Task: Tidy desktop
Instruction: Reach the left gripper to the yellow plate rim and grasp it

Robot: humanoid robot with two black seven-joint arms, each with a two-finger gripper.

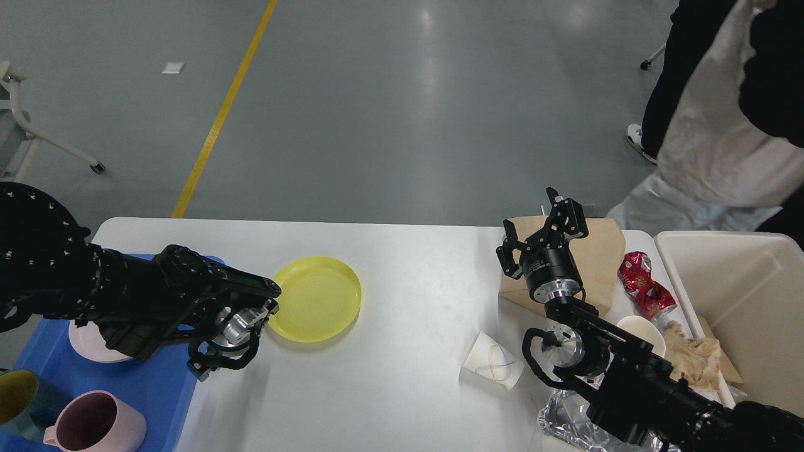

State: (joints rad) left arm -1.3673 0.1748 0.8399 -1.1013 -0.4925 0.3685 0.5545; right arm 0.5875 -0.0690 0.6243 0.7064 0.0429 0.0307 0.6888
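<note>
Nearest the viewer, at 7 o'clock, a blue tray (147, 389) overlaps the left end of the counter (389, 376). It carries two mugs, one pink (94, 425) and one teal with a yellow interior (16, 402), plus one pale pink plate (85, 342) partly hidden under the left arm.

At 5 o'clock, one crumpled foil sheet (559, 420) lies at the near edge, partly covered by the right arm. Just beyond it are one tipped paper cup (493, 367), one white bowl (650, 333) and crumpled brown paper (697, 361).

The left gripper (242, 323) hangs low at the tray's right edge, just beside the yellow plate (317, 298) at 9 o'clock of it. Its fingers are spread and grip nothing.

The yellow plate is the only item in the counter's middle zone, with bare surface on its other sides.

The right gripper (543, 229) points toward 12 o'clock above one brown paper bag (597, 257) at the far edge. Its fingers (568, 213) are spread and grip nothing. One crumpled red wrapper (646, 284) lies at 3 o'clock of the bag.

One cream bin (735, 295) stands against the counter's right end.

The counter fills the lower frame; its long axis runs 9 to 3 o'clock.

Beyond it, at 1 o'clock, two people (716, 144) stand on the grey floor (377, 107).
</note>
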